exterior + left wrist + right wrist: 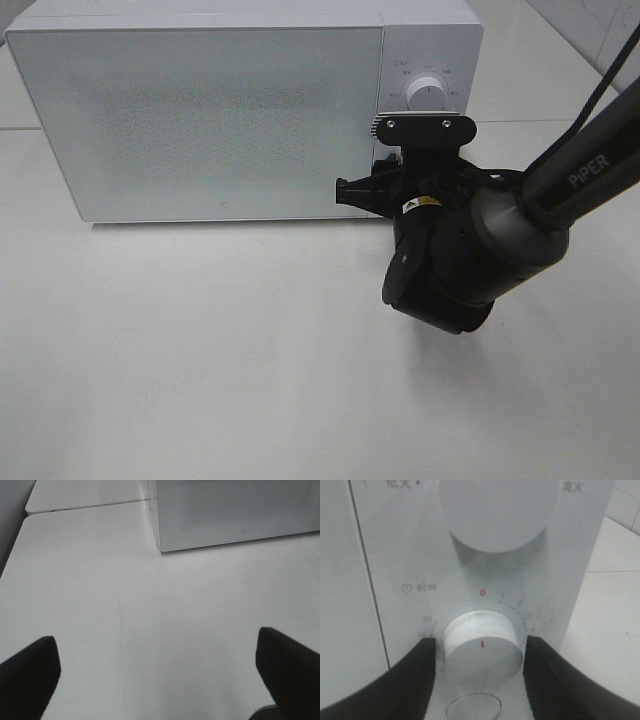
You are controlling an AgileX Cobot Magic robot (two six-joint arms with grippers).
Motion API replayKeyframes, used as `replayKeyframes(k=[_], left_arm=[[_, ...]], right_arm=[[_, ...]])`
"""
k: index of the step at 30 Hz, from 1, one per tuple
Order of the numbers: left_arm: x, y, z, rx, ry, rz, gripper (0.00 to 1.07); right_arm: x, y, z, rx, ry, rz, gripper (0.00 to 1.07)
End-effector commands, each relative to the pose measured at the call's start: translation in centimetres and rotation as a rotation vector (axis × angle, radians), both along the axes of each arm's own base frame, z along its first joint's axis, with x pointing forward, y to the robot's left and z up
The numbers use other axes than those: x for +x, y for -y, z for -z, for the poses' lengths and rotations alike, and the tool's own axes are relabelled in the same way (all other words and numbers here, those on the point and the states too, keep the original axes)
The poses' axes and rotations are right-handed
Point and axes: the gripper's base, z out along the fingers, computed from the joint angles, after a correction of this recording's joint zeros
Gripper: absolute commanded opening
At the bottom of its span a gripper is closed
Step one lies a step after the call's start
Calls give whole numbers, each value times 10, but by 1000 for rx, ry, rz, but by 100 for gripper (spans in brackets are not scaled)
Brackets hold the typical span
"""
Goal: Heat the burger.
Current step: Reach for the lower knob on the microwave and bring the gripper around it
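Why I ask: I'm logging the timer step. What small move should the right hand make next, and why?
Probably close the right hand on the timer knob, ready to turn it. Its fingers flank the knob with a sliver of dial showing beside one, so it seems not yet gripped. The red mark looks in line with the 0, and the microwave door is shut.

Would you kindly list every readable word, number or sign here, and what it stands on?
"PiPER": on the right arm.
"0", "1", "2", "35": scale around the timer knob of the microwave; further numbers blurred.
"时间": beside a clock sign above that scale.
"高火": beside the upper knob; opposite label cut off.
Yellow sticker on that arm: unreadable.
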Motion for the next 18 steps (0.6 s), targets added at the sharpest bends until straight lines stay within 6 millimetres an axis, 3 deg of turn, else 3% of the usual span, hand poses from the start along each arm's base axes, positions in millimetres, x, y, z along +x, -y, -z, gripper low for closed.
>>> replayKeyframes(k=[1, 9, 18], left_arm=[[-3, 0, 0, -5, 31, -4, 100], [-3, 0, 0, -5, 31, -4, 100], [-3, 0, 0, -5, 31, -4, 100]], right_arm=[[3, 5, -14, -50, 137, 52, 42], [3, 5, -14, -43, 139, 53, 21], [3, 5, -14, -43, 139, 53, 12]])
